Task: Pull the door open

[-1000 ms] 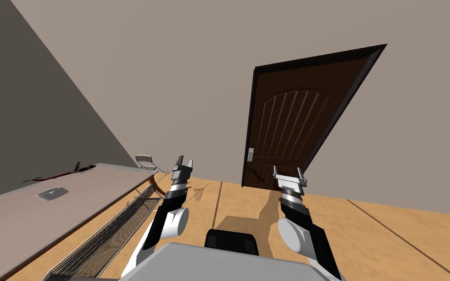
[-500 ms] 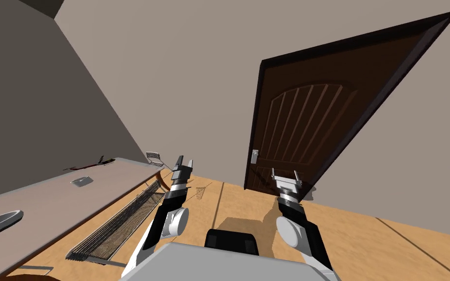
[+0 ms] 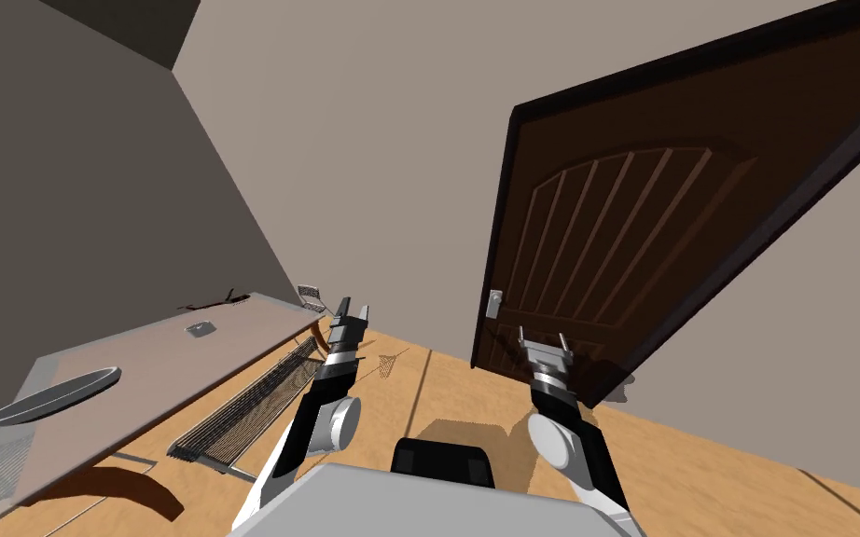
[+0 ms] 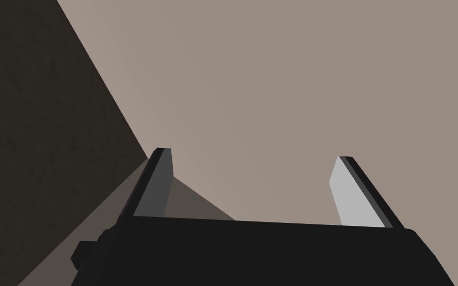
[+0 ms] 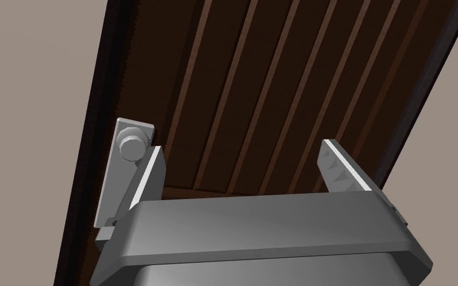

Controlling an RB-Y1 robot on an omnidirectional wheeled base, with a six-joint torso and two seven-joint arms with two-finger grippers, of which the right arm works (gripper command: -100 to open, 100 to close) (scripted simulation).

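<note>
Door: dark brown door (image 3: pixel 624 242), shut in its frame, filling the right half of the head view.
Handle: grey handle (image 3: pixel 494 300) on the door's left edge, near frame centre; in my right wrist view it sits just outside one finger, not gripped.
Right claw: right claw (image 3: pixel 542 337) wide, empty, lower centre, facing the door.
Left claw: left claw (image 3: pixel 353 305) wide, empty, left of centre.
Table: grey table (image 3: pixel 167 364), lower left.

The left end effector (image 4: pixel 253 155) holds its two fingers (image 4: pixel 353 198) spread wide, with a broad open gap between them. Both rise from the dark box (image 4: pixel 263 253) that forms its body. They are thin, flat blades, each with a dark strip along its outer edge. One finger shows a pale grey face in the light, the other a darker grey face in shade.
</note>
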